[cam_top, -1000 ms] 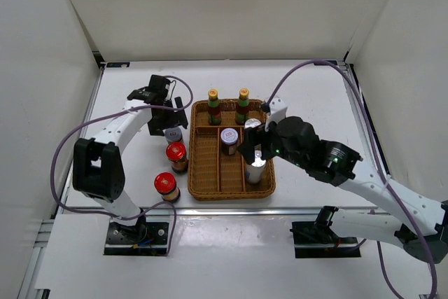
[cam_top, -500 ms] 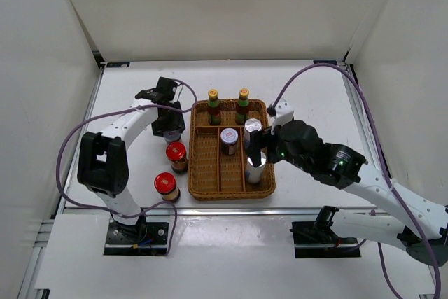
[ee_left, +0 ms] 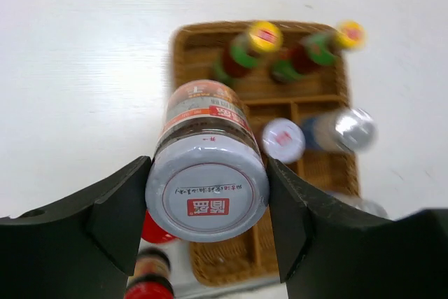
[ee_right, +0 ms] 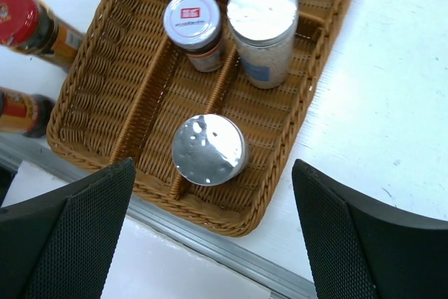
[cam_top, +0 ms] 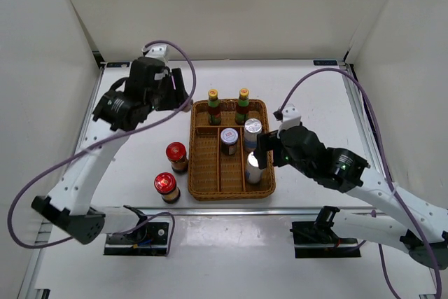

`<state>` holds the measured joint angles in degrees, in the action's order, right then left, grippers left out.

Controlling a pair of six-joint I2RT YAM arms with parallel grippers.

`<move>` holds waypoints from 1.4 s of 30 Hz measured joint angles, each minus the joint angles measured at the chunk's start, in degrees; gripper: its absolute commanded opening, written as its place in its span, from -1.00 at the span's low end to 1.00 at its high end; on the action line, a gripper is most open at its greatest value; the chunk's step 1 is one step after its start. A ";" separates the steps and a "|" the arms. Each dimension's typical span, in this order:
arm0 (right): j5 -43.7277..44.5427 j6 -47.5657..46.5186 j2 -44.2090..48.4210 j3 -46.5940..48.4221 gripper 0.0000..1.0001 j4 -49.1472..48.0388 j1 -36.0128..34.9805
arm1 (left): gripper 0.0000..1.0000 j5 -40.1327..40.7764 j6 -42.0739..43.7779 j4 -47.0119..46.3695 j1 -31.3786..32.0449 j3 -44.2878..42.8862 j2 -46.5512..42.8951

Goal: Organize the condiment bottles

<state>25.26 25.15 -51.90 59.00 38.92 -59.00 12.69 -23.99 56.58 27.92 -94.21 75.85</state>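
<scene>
Your left gripper (ee_left: 208,166) is clamped on a grey-lidded jar (ee_left: 207,197), held high to the left of the wicker tray (cam_top: 231,195). The right gripper (ee_right: 213,164) hangs spread over the tray. You're mid-carry. The next move, I'd judge, is lowering the jar beside its twin (cam_top: 229,136) in the middle compartment. White table (cam_top: 315,103), plain white walls around.

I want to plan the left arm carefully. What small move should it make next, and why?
Probably carry the held jar to the right, over the wicker tray, toward its middle column. The left fingers clamp this grey-lidded jar in the air, and its twin jar stands in that column with free space on the near side.
</scene>
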 measured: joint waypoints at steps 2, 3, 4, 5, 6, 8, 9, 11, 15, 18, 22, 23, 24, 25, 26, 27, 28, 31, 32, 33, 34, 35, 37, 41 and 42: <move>1.44 1.11 1.09 -0.37 0.91 0.66 0.00 | -0.79 -1.20 -0.55 0.57 4.00 0.50 -2.69; 2.12 1.57 1.68 -0.50 0.91 1.05 0.00 | -0.79 -2.03 -1.05 0.52 6.38 1.40 -3.54; 2.86 1.95 2.25 -0.66 0.91 1.46 0.00 | -0.79 -2.47 -1.66 0.57 8.09 2.12 -3.78; 3.39 2.21 2.71 -0.72 0.91 1.75 0.00 | -0.79 -2.75 -2.10 0.59 11.04 3.52 -3.58; 3.91 2.58 3.06 -0.74 0.91 1.90 0.00 | -0.79 -3.08 -2.80 0.46 13.64 4.79 -2.93; 4.92 3.04 3.52 -0.74 0.91 2.21 0.00 | -0.79 -2.86 -3.96 0.13 18.40 7.08 -0.31; 5.33 3.21 3.61 -0.74 0.91 2.49 0.00 | -0.79 -2.82 -4.55 -0.17 20.50 8.11 1.53; 5.95 3.48 3.58 -0.74 0.91 3.30 0.00 | -0.79 -2.32 -5.49 -1.11 24.30 9.66 5.27; 6.75 4.22 3.61 -0.74 0.91 4.87 0.00 | -0.79 -2.08 -7.13 -4.55 28.72 13.38 10.69; 7.17 4.55 3.87 -0.74 0.91 5.35 0.00 | -0.79 -1.20 -8.33 -5.88 30.47 15.02 12.70; 7.80 4.72 5.22 -0.74 0.91 6.49 0.00 | -0.79 0.98 -9.66 -7.58 32.15 15.37 14.93; 7.82 4.74 5.64 -0.74 0.91 6.64 0.00 | -0.79 1.68 -10.05 -8.26 32.50 15.54 15.72; 7.85 4.74 5.97 -0.79 0.93 6.82 0.00 | -0.74 2.75 -10.16 -8.57 32.89 15.58 16.59; 7.89 4.79 6.25 -0.79 0.93 7.06 0.00 | -0.71 3.56 -10.40 -8.63 33.11 15.78 17.42; 7.96 4.79 6.51 -0.81 0.93 7.23 0.00 | -0.66 4.11 -10.84 -8.76 33.33 16.00 18.43; 8.02 4.79 6.73 -0.96 0.93 7.34 0.00 | -0.59 4.70 -11.10 -8.90 33.55 16.06 19.52; 8.15 4.81 6.95 -1.18 0.93 7.45 0.00 | -0.51 5.16 -11.45 -9.09 33.83 16.20 20.59; 8.85 4.79 7.13 -1.84 0.93 8.41 0.02 | -0.08 6.14 -12.11 -9.35 34.38 16.70 22.88; 8.94 4.79 7.13 -1.88 0.93 8.74 0.02 | 0.16 6.73 -12.24 -9.90 34.47 16.70 23.04; 8.96 4.79 7.19 -1.88 0.93 8.96 0.00 | 0.38 6.95 -12.33 -10.10 34.47 16.70 23.04; 8.98 4.79 7.34 -1.88 0.93 9.03 0.00 | 0.92 7.26 -12.48 -10.14 34.47 16.70 23.04; 9.03 4.79 7.58 -1.88 0.93 9.05 0.00 | 1.00 7.78 -12.41 -10.05 34.51 16.70 23.04; 9.16 4.83 8.37 -1.90 0.93 9.09 0.00 | 1.00 8.81 -12.90 -9.99 34.51 16.70 22.40; 9.40 4.85 10.47 -1.90 0.93 9.22 0.00 | 1.00 11.17 -12.11 -8.90 34.69 16.72 16.65; 9.51 4.85 10.86 -1.90 0.93 9.27 0.00 | 1.00 11.96 -11.61 -8.46 34.73 16.70 14.03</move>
<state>34.76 30.00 -41.04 57.10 48.18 -59.00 24.64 -35.59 48.12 62.65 -77.52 89.89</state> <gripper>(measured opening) 0.963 0.998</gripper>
